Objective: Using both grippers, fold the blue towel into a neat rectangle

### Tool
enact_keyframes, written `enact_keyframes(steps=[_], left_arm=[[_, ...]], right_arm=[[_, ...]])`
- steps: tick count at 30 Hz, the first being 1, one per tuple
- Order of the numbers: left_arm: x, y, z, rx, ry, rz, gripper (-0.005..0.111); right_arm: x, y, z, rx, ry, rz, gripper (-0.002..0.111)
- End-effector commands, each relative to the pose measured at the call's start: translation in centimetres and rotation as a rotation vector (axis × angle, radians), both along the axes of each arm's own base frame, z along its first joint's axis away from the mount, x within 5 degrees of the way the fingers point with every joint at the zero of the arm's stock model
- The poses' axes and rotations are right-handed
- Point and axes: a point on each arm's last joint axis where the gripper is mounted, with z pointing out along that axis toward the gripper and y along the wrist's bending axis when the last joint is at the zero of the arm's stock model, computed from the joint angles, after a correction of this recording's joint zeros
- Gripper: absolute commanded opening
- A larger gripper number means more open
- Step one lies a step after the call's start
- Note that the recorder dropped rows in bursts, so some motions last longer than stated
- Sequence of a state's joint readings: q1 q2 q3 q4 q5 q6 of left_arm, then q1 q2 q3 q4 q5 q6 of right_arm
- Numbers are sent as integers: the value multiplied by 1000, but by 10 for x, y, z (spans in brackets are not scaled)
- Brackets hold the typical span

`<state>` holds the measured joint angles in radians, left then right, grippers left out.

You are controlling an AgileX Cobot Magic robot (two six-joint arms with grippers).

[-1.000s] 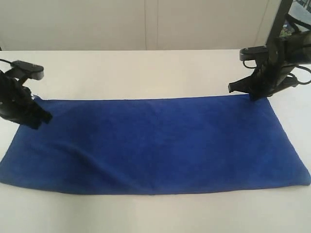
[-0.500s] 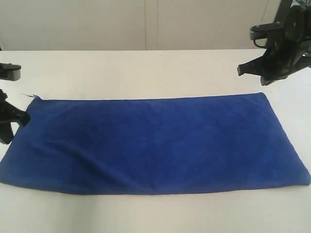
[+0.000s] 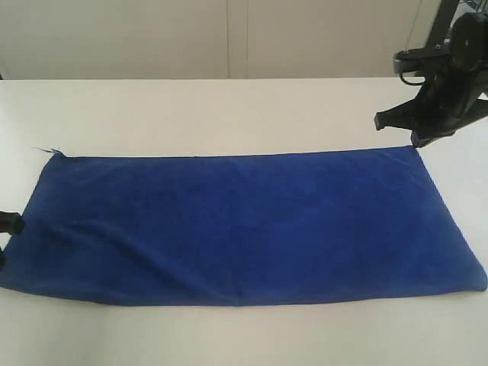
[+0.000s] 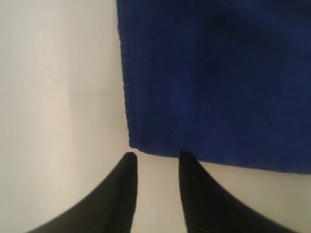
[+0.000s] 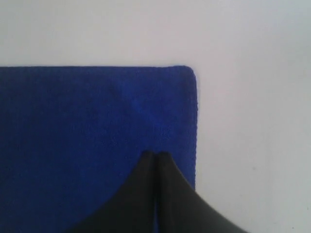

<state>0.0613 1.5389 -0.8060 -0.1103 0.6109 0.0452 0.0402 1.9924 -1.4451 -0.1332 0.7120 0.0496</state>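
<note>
White table before a pale wall, carrying the blue towel laid flat and lengthwise across its middle. The cloth is judged light, soft and limp, apt to sag and slide, so best taken by pinching two corners of one long edge. Left fingers stand parted at a left corner, tips at the hem, holding nothing; right fingers are pressed together over the far right corner, no cloth seen pinched

A white table (plain, matte) spans the scene; a pale panelled wall stands behind.
</note>
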Motion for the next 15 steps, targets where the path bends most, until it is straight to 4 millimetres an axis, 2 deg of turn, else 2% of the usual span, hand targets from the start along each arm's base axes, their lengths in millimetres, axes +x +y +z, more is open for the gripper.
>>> enact_keyframes(steps=[1,9,12,15], left_arm=[[3,1,-11,-2,-20,6,53],[10,2,-34,5,23,-17,53],[10,0,-34,-13,34,-3,53],[11,0,-30,-17,37,-6,42]], right_arm=[[-3,-5,-4,1,-8,-2,0],[-4,-5,-6,1,-12,0,0],[-4,-5,-6,1,-12,0,0],[-4,-5,-6,1,-12,0,0]])
